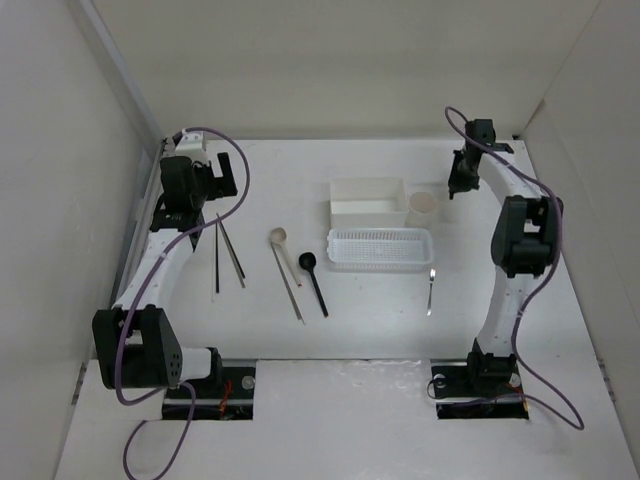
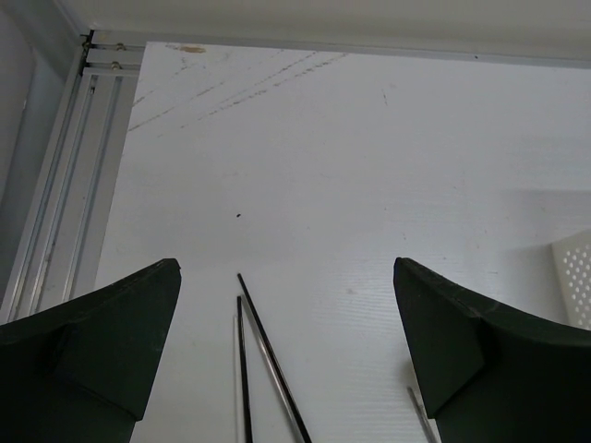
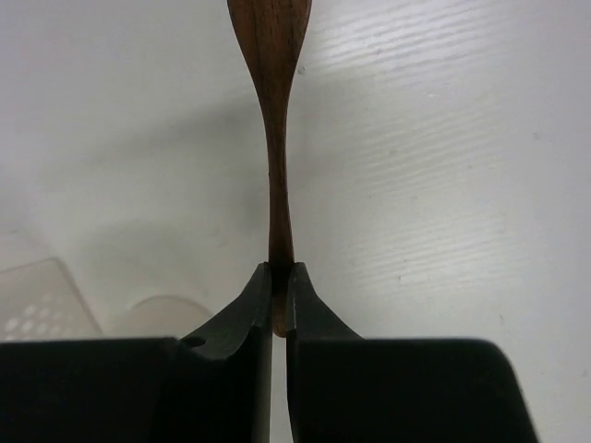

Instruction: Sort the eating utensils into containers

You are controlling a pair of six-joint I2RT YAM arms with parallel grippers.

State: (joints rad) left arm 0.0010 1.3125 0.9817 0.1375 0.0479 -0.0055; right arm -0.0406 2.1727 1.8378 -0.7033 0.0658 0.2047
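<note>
My right gripper (image 3: pixel 280 277) is shut on the end of a slim brown wooden utensil (image 3: pixel 270 138) that points away from the wrist camera. In the top view this gripper (image 1: pixel 460 180) hangs beside the cream cup (image 1: pixel 423 207). My left gripper (image 2: pixel 286 268) is open and empty above the dark chopsticks (image 2: pixel 268 360), which lie at the left (image 1: pixel 230 250). A beige spoon (image 1: pixel 278 238), a black spoon (image 1: pixel 308 262) and a small metal fork (image 1: pixel 431 288) lie on the table. The white square box (image 1: pixel 368 197) and mesh basket (image 1: pixel 380 249) stand mid-table.
White walls enclose the table on three sides. An aluminium rail (image 2: pixel 55 221) runs along the left edge. Purple cables (image 1: pixel 235 160) loop over both arms. The white box's corner (image 2: pixel 577 277) shows at the right of the left wrist view.
</note>
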